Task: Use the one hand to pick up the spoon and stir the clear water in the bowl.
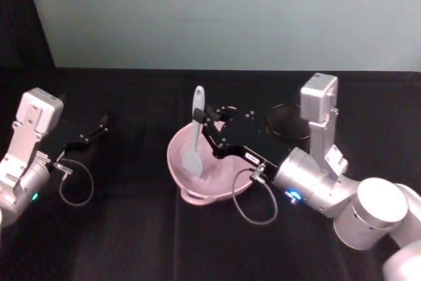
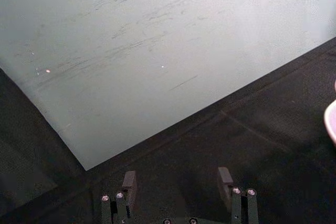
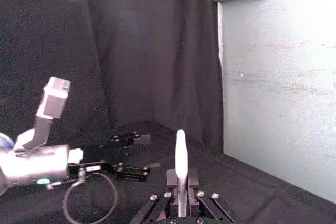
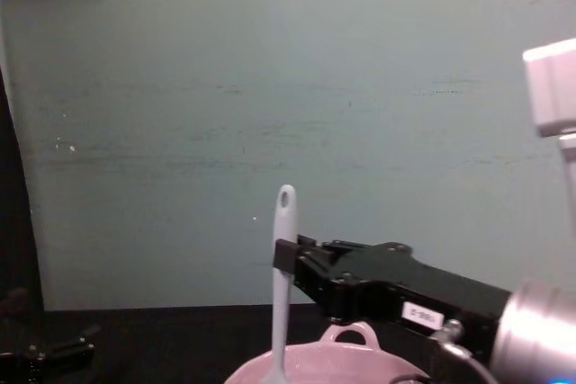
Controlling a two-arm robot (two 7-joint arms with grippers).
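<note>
**Spoon upright in my right jaws, head down in the bowl**

The spoon point(image 1: 195, 137) stands almost upright. Its pale flat head is down inside the bowl point(image 1: 176, 156), and the end with the small oval hole points up. The long axis runs from top to bottom and leans only a little. The bowl sits on the black counter point(image 1: 131, 228), in the middle before me. I cannot make out the water surface, because the water is clear.

My right gripper point(image 1: 205, 118) reaches over the bowl from the right side. Its jaws are closed on the upper part of the handle, a little under the hole, and they take the handle from the side. So the spoon hangs downward from my jaws, and the head is the part that is low in the bowl.

I judge that the picking up is done and that the stirring is the step in hand. The coming move turns on this axis. If I carry the jaws in a circle and hold the handle upright, the head should sweep around inside the bowl wall. If I tilt too much, the head could press the wall and push the bowl.

Behind my right arm stands a black wire-mesh cup point(image 1: 287, 121), apart from the bowl.

My left gripper point(image 1: 99, 126) rests far to the left over the counter. Its jaws are open and hold nothing.
</note>
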